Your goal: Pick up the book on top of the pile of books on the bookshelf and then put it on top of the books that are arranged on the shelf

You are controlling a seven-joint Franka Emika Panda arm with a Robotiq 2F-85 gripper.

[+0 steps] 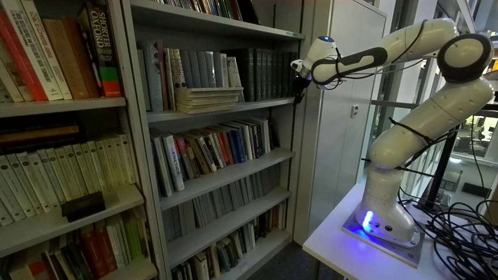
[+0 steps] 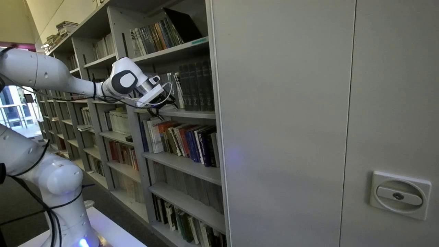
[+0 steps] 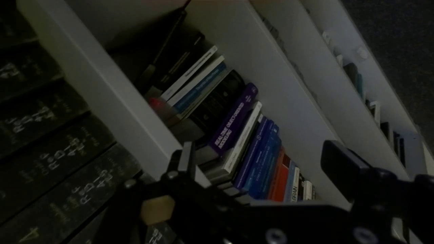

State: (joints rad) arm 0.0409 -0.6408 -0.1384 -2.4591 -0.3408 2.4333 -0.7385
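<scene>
OK, datum is the pile (image 1: 206, 104), sides as seen in an exterior view. It's thin pale books lying flat at the front of a grey shelf board (image 1: 262, 104); top book (image 1: 210, 90) is in place on it. Hand (image 3: 259, 156) is spread wide, fingers (image 3: 340, 166) well apart, holding nothing; it hangs to the right of the pile, well apart from it, pointing down. Contact with the shelf: can't tell.

Surface: upright grey and pale books (image 1: 198, 68) directly behind the pile; thick dark volumes (image 1: 266, 74) to its right, same board, also upright. One level below the pile: mixed books (image 1: 235, 146), several leaning, GENETICS spine (image 1: 174, 161) near the left end. Left of and lower than the pile, one bookshelf (image 1: 136, 97) bay over: matching white volumes (image 1: 68, 167), dark flat object (image 1: 83, 205) lying in front, too dim to name.

Room: right of the pile, past the bookshelf's end, light grey cabinet doors (image 2: 284, 120) with a white handle plate (image 2: 400, 195). Further right of the pile, a white worktop (image 1: 330, 241) carries the arm (image 1: 412, 136), blue glow (image 1: 367, 221) at its base (image 1: 385, 202), black cables (image 1: 455, 237) heaped beside it. Dark floor (image 1: 278, 262) below the pile. In an exterior view the wrist joint (image 2: 125, 79) covers part of this shelf; can't make out the pile there.
</scene>
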